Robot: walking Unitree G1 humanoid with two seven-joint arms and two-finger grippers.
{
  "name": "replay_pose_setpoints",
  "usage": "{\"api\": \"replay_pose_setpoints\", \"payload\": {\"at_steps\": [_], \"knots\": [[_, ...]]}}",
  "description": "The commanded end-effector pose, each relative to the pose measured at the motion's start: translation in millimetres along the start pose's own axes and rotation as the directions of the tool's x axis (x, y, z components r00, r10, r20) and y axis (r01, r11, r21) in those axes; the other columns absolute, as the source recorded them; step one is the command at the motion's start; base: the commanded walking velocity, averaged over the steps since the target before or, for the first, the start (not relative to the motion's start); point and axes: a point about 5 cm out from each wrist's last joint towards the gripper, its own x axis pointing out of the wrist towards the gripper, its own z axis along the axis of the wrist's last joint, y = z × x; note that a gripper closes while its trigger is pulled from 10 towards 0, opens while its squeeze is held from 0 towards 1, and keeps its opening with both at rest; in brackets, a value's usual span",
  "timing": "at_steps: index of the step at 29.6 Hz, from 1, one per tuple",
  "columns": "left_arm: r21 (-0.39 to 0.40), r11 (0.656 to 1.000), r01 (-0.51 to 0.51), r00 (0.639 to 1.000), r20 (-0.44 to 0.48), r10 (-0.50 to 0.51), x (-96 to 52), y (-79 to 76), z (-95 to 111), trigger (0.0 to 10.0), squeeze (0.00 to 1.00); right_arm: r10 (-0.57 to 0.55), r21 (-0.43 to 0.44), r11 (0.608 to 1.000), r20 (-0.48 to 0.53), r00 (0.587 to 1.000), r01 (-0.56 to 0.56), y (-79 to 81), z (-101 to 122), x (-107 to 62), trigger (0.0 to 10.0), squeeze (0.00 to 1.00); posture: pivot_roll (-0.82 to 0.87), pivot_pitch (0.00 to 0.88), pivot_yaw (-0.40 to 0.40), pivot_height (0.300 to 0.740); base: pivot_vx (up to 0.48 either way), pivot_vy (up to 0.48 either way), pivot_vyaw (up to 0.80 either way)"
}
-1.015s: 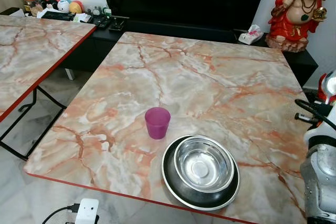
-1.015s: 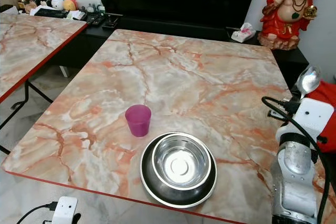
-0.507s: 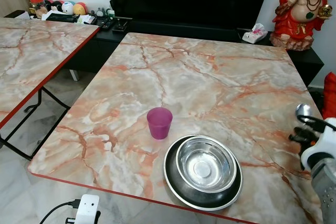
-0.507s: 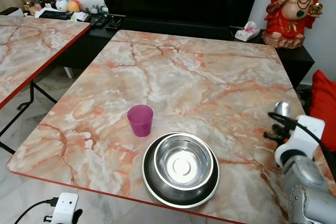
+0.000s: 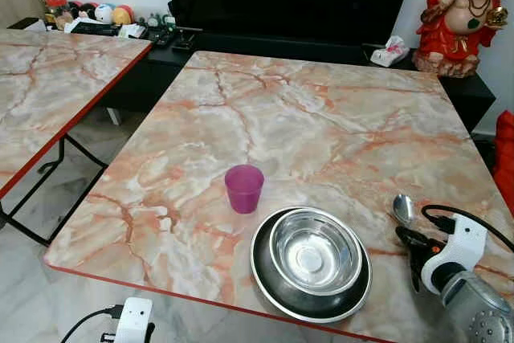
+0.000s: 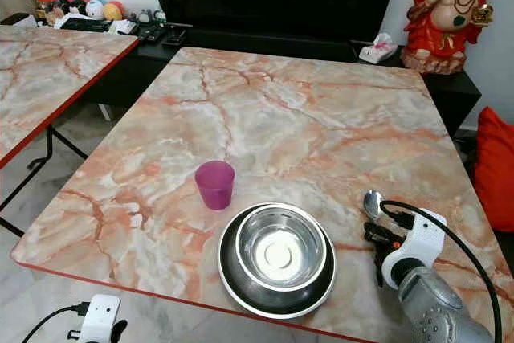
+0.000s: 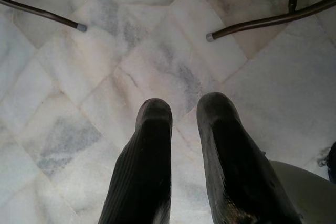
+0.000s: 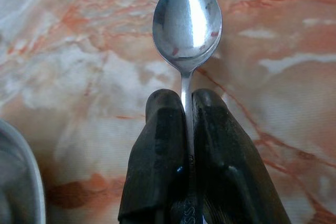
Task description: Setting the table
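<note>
While the right hand is pinching the spoon by its thin handle, it is hanging low over the near right part of the desk, just beside the bowls. A second ago this hand was up high at the right side with the spoon in the air; now it has come down and in, so the spoon's round end is sitting close above the marble, to the right of the plate. That means the spoon is almost at its spot, and I think the next thing is to lower it a bit more and let go gently so it does not slide or clink. The left hand is hanging well above the floor, and its two black fingers are a little apart with nothing between them. On the near edge of the desk, a shiny silver bowl is sitting inside a wider dark dish. Just behind and to the left of them, a small purple cup is standing up straight. Far behind the desk, a long black TV stand is running along the wall, and a red and gold laughing statue is sitting on its right end. Another marble desk is standing off to the left.
</note>
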Motion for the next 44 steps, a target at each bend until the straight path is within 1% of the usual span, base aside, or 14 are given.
{"api": "replay_pose_setpoints", "payload": {"at_steps": [1,4,6,8,11,15,17,22,27,30,35,39,44], "knots": [[-0.001,1.000,0.000,1.000,-0.025,0.000,-0.5,2.0,-3,10.0,0.00,0.009,-0.023,1.000,-0.004,1.000,-0.010,6.0,0,-2.4,10.0,0.00,0.07,0.000,-0.008,0.740,0.000,0.000,0.00],[0.000,1.000,0.001,1.000,-0.024,-0.001,-0.3,2.2,-3,10.0,0.00,-0.001,-0.044,0.999,-0.010,1.000,0.000,8.6,-2,-2.5,10.0,0.00,0.07,0.000,-0.004,0.740,0.000,0.000,0.00],[0.003,1.000,0.002,1.000,-0.023,-0.002,-0.1,2.7,-2,10.0,0.00,-0.033,-0.074,0.997,-0.020,0.999,0.031,12.4,-6,-4.1,10.0,0.00,0.07,0.000,-0.004,0.740,0.000,0.000,0.00],[0.003,1.000,0.002,1.000,-0.023,-0.002,0.0,2.9,-2,10.0,0.00,-0.051,-0.067,0.997,-0.017,0.999,0.050,14.4,-9,-5.5,10.0,0.00,0.07,0.000,-0.003,0.740,0.000,0.000,0.00],[0.005,1.000,0.002,1.000,-0.023,-0.001,0.1,3.1,-2,10.0,0.00,-0.066,-0.091,0.994,-0.024,0.998,0.063,17.4,-12,-7.7,10.0,0.00,0.07,0.000,-0.001,0.740,0.000,0.000,0.00],[0.009,1.000,0.004,1.000,-0.022,-0.004,0.3,2.8,-1,10.0,0.00,-0.102,-0.085,0.991,-0.029,0.994,0.099,21.0,-19,-10.7,10.0,0.00,0.07,0.000,-0.003,0.740,0.000,0.000,0.00],[0.011,1.000,0.004,1.000,-0.021,-0.004,0.4,3.1,-1,10.0,0.00,-0.110,-0.070,0.992,-0.031,0.993,0.108,22.3,-21,-11.2,10.0,0.00,0.07,0.000,-0.001,0.740,0.000,0.000,0.00],[0.014,1.000,0.003,1.000,-0.020,-0.003,0.7,3.4,0,10.0,0.00,-0.126,-0.066,0.990,-0.036,0.991,0.123,24.3,-25,-11.3,10.0,0.00,0.07,0.000,-0.001,0.740,0.000,0.000,0.00],[0.015,1.000,0.001,1.000,-0.019,-0.001,0.8,3.6,0,10.0,0.00,-0.110,-0.055,0.993,-0.042,0.993,0.108,32.0,-29,-11.3,10.0,0.00,0.07,0.000,0.000,0.740,0.000,0.000,0.00],[0.017,1.000,0.002,1.000,-0.019,-0.001,0.8,3.4,0,10.0,0.00,-0.092,-0.069,0.994,-0.055,0.994,0.088,36.7,-34,-12.6,10.0,0.00,0.07,0.000,0.000,0.740,0.000,0.000,0.00],[0.018,1.000,0.002,1.000,-0.019,-0.002,0.8,2.8,0,10.0,0.00,-0.095,-0.077,0.993,-0.069,0.993,0.089,35.5,-41,-12.4,10.0,0.00,0.07,0.000,-0.002,0.740,0.000,0.000,0.00],[0.017,1.000,0.003,1.000,-0.019,-0.002,0.8,2.5,0,10.0,0.00,-0.119,-0.114,0.988,-0.086,0.989,0.108,30.4,-48,-11.6,10.0,0.00,0.07,0.000,-0.002,0.740,0.000,0.000,0.00],[0.019,1.000,0.001,1.000,-0.020,-0.001,0.7,3.1,0,10.0,0.00,-0.125,-0.114,0.987,-0.094,0.988,0.115,28.8,-49,-12.7,10.0,0.00,0.07,0.000,0.001,0.740,0.000,0.000,0.00]]}}
